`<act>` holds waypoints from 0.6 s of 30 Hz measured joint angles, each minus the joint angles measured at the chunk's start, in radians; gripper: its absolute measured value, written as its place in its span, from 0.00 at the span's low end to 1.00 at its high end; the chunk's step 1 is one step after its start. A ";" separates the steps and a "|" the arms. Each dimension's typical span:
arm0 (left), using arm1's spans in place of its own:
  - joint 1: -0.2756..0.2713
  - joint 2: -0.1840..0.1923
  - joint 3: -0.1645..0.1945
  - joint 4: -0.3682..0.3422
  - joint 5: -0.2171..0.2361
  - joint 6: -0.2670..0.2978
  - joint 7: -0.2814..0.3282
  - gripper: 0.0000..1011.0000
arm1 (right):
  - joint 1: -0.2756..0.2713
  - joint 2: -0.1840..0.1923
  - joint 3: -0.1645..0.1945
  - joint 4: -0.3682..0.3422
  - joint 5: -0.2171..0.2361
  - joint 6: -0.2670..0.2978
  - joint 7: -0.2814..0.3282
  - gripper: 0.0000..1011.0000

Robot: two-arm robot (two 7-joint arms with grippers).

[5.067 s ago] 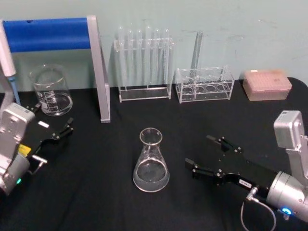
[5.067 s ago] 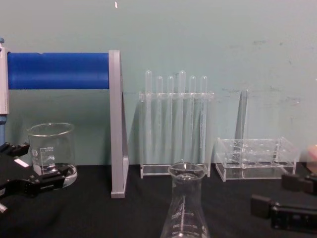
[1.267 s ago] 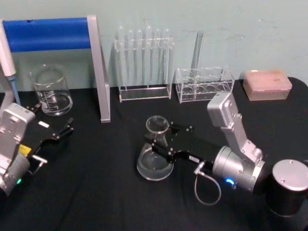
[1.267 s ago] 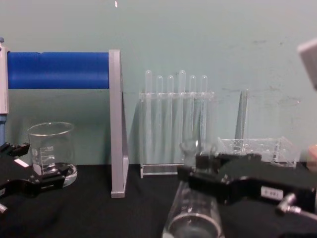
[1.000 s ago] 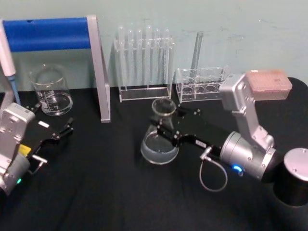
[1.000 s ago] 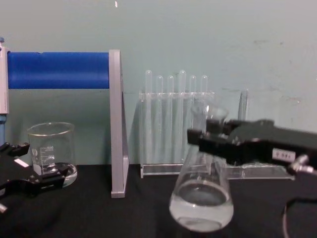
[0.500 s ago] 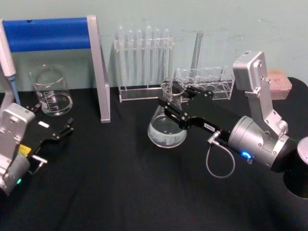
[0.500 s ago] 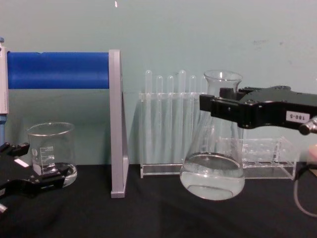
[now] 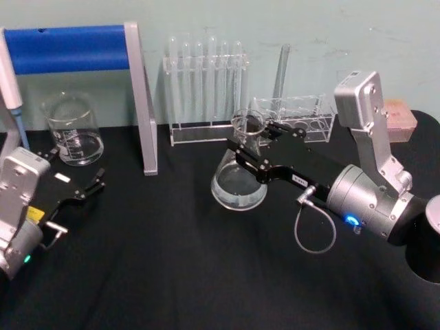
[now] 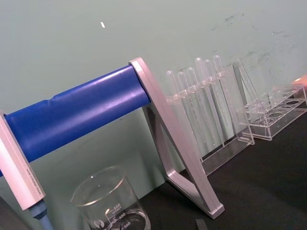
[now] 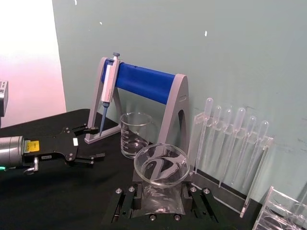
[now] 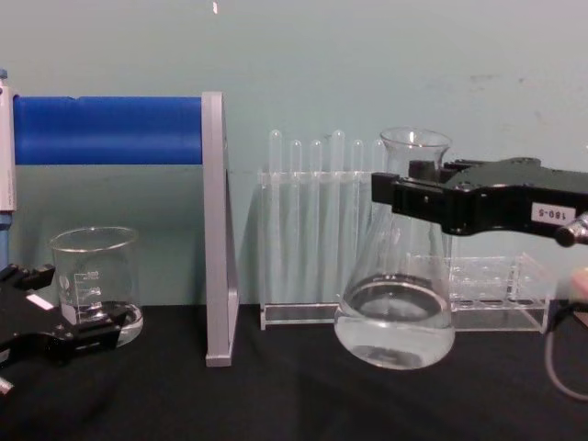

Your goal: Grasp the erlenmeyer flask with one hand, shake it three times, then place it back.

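Flask lift, shown in four views.

Head view: the right gripper (image 9: 253, 142) is clamped on the neck of the erlenmeyer flask (image 9: 238, 180). A second ago the flask hung low over the black table (image 9: 172, 275); it is now raised and carried towards the racks. Over the last half second it has barely moved. We judge the grasp and lift complete and the three shakes not yet begun. The left gripper (image 9: 74, 170) lies parked near the single beaker (image 9: 72, 130), fingers spread and holding nothing. We also count one pipette (image 9: 8, 75) and one pink box (image 9: 402, 117).

Left wrist view: we count six test tubes (image 10: 199, 100) in the tall rack (image 10: 225, 148), one further tube in the low rack (image 10: 273, 120), and one blue stand (image 10: 81, 112).

Right wrist view: we look down into the flask's rim, with a finger pressing on each side of the neck.

Chest view: the one flask hangs upright with its base well above the cloth and a little clear liquid inside.
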 joint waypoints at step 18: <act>0.000 0.000 0.000 0.000 0.000 0.000 0.000 0.99 | -0.025 0.004 -0.043 -0.053 0.014 0.009 0.033 0.45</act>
